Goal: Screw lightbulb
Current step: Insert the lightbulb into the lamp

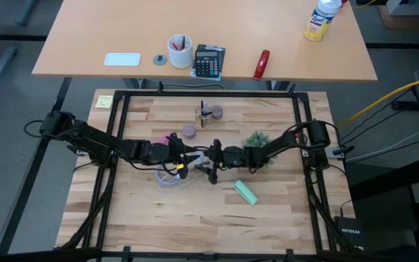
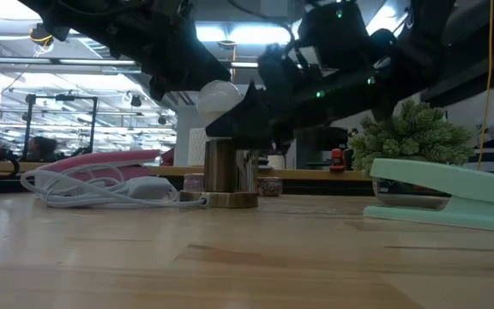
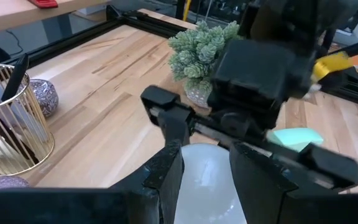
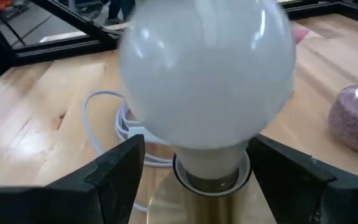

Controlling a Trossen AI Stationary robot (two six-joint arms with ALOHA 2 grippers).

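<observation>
The frosted-white lightbulb (image 2: 217, 96) stands upright with its base in a brass socket (image 2: 230, 167) on a round wooden foot (image 2: 230, 200), mid-table. My left gripper (image 3: 207, 186) comes from the table's left and is shut on the bulb (image 3: 207, 177). My right gripper (image 4: 197, 180) comes from the right and is open. Its fingers stand on either side of the bulb's neck (image 4: 213, 165), just above the socket (image 4: 210, 208). In the high view the two grippers (image 1: 186, 155) (image 1: 217, 156) face each other and hide the bulb. My left gripper pinches the bulb's rounded glass (image 3: 207, 162) between its two fingers (image 3: 166, 177), high on the bulb. It slants down from the table's left. The fingers hide the places of contact. The bulb stays upright, its base in the socket.
A mint-green bar (image 1: 245, 192) lies toward the near right. A small potted plant (image 1: 257, 140) stands behind my right gripper. A white cable (image 1: 169, 177) lies coiled near the socket. A gold wire cup (image 1: 204, 115) and purple patterned pieces (image 1: 188, 132) stand farther back.
</observation>
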